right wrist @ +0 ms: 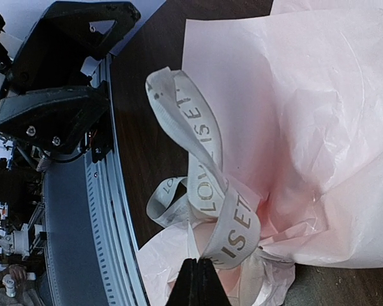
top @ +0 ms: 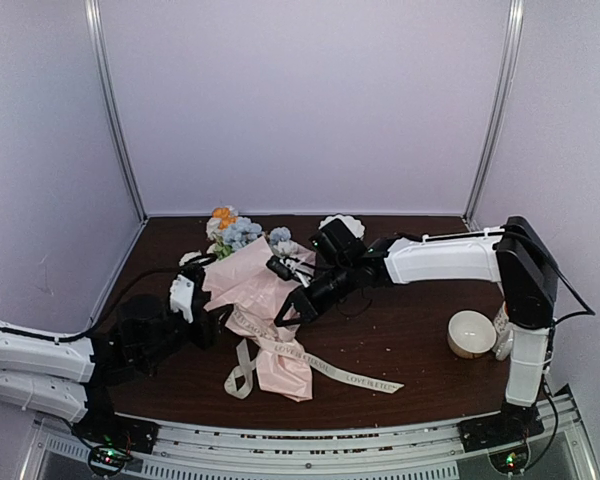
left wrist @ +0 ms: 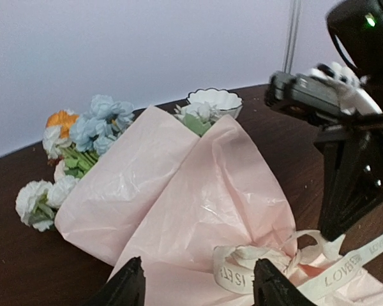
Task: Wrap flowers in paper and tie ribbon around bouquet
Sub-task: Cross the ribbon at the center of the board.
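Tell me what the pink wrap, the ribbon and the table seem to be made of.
Pink wrap: thin paper or film, slightly glossy, going by sharp creases and faint sheen.
Ribbon: cream woven fabric, probably satin, flat, softly shiny, with printed letters.
Table: dark brown wood or wood-look laminate, smooth; cannot tell which.

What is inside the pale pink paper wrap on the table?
Small pastel artificial flowers stick out of the top of the pale pink crinkly paper. The lower stems are covered and cannot be seen.

pale pink paper [top: 250, 285] (cream lettered ribbon [top: 325, 366])
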